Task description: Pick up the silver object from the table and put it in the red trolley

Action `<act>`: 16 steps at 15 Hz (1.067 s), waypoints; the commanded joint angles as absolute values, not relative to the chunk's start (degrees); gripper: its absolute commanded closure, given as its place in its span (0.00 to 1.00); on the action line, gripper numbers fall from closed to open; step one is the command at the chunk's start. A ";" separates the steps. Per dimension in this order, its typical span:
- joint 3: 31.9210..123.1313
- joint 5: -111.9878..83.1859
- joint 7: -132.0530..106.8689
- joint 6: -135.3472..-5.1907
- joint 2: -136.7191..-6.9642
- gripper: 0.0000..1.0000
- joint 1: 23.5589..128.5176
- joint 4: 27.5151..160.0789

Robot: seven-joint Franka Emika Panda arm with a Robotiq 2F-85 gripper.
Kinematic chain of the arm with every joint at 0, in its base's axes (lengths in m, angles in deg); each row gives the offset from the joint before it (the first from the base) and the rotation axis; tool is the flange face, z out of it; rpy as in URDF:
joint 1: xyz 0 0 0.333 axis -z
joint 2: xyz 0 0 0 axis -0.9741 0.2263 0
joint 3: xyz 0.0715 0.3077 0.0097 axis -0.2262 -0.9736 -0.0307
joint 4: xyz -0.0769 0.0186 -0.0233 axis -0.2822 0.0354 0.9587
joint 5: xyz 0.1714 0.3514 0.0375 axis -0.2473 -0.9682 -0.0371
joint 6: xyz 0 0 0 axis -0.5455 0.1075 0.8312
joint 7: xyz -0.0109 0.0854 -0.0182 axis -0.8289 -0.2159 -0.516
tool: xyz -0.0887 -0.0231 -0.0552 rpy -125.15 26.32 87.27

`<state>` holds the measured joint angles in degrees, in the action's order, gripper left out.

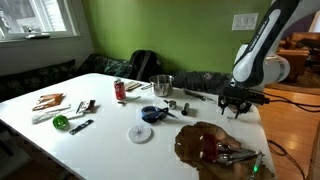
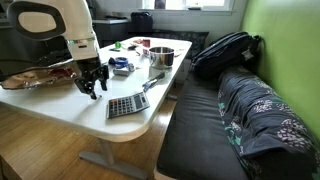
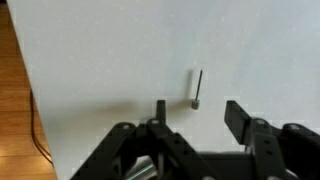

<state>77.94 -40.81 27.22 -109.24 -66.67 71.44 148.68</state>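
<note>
Silver object point(image 3: 196, 90): rested on table point(image 3: 90, 60);
Arm point(image 1: 265, 40): angled down over table edge;
Gripper point(image 3: 200, 116): spread, empty; object just beyond it

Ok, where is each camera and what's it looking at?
An exterior view: stands across the white table, facing the green wall; arm and gripper at right.
An exterior view: by the couch, looks along the table; arm at left.
Wrist view: looks down at the table; open gripper at bottom.
Both exterior views share the silver pot.
</note>
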 commanded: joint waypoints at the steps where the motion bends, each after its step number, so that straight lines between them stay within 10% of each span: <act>1: 81.39 -39.43 31.84 -109.59 -68.05 0.53 66.68 150.50; 7: 84.07 -38.25 35.06 -108.91 -67.87 0.83 63.84 150.20; 16: 84.67 -36.73 37.09 -108.25 -67.47 0.72 62.93 149.67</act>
